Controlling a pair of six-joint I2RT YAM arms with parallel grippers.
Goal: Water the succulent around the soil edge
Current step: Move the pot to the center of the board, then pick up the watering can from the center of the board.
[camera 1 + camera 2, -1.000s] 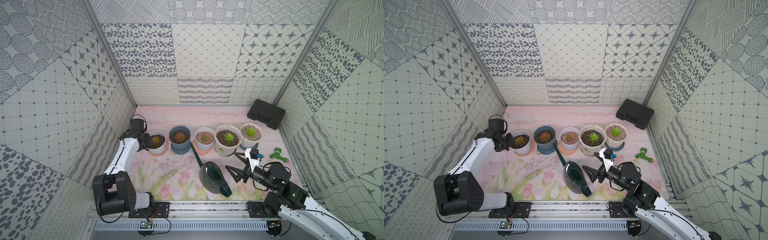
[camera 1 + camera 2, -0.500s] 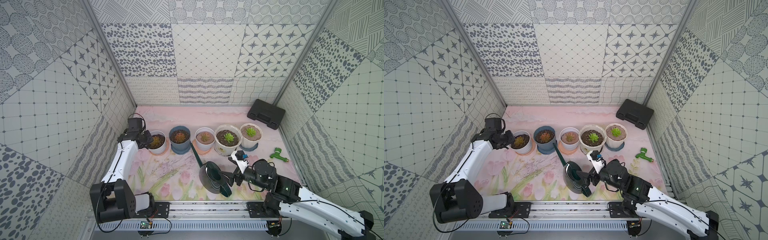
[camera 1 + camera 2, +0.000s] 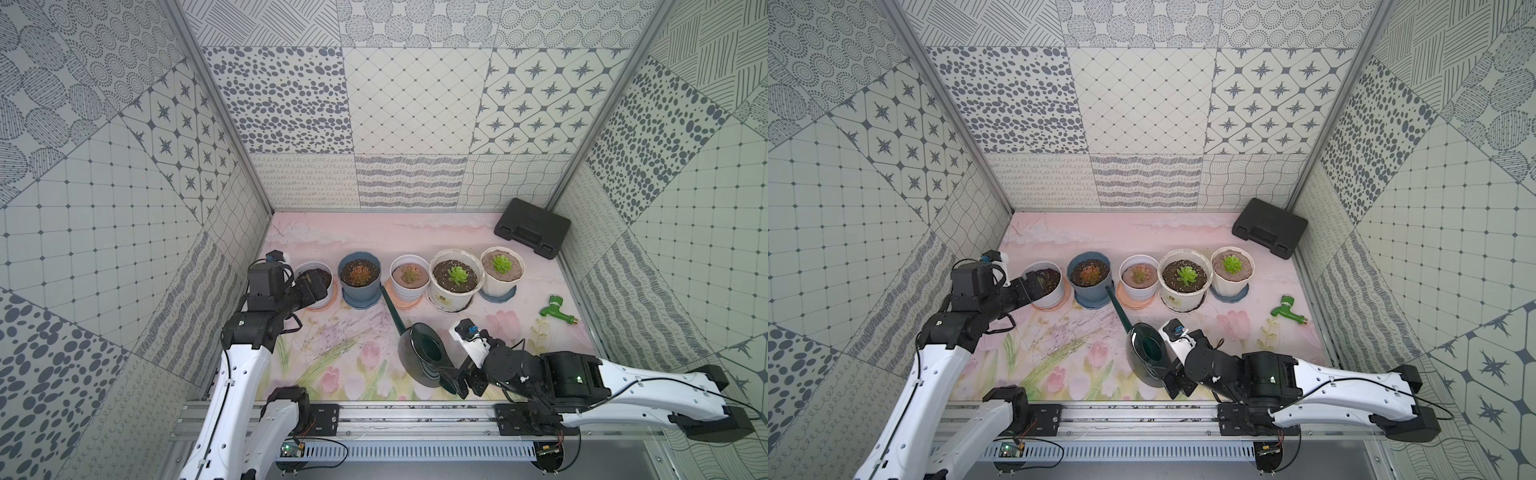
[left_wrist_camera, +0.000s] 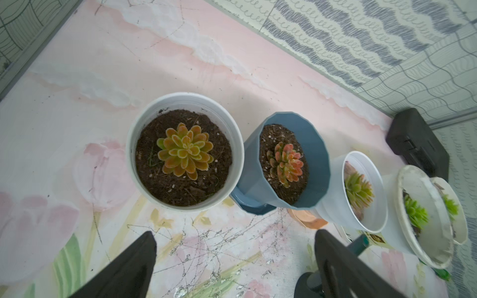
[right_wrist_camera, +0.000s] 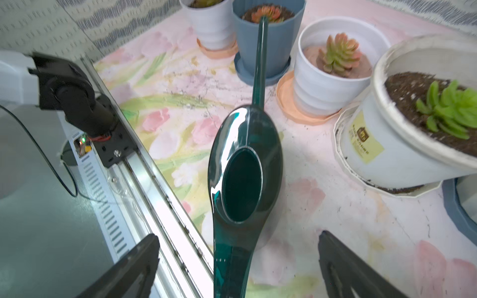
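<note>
Change noted: the right gripper point(image 5: 238, 236) has come down from a raised pose beside the watering can point(image 3: 424, 353) to sit low behind it. The left gripper point(image 4: 235, 233) has spread its fingers near the pot at its own end of the row.

Item: succulent point(image 3: 501, 263), a small bright green rosette.
Location: in a white fluted pot point(image 3: 496, 286) on a blue saucer point(image 3: 498, 296), at the right end of the pot row and just beside the cream pot point(image 3: 453, 296).
Target zone: soil edge point(image 3: 512, 272), a smooth tan ring inside the lip.
Handling: the leaves are probably brittle, so it is not to be gripped or struck.

Item: watering can, dark green and glossy, standing on the desk point(image 3: 353, 332) well short of the succulent.
Handling: likely rigid plastic and slick. Its weight depends on the fill, which cannot be seen. The long thin spout point(image 5: 260, 64) will swing wide and lever against the grip.
Hold point: the handle point(image 5: 229, 265) at the rear, gripped squarely to resist twisting.

Fingers: on the right they are released, spread to either side of the handle and not gripping it. On the left they are released and empty.
</note>
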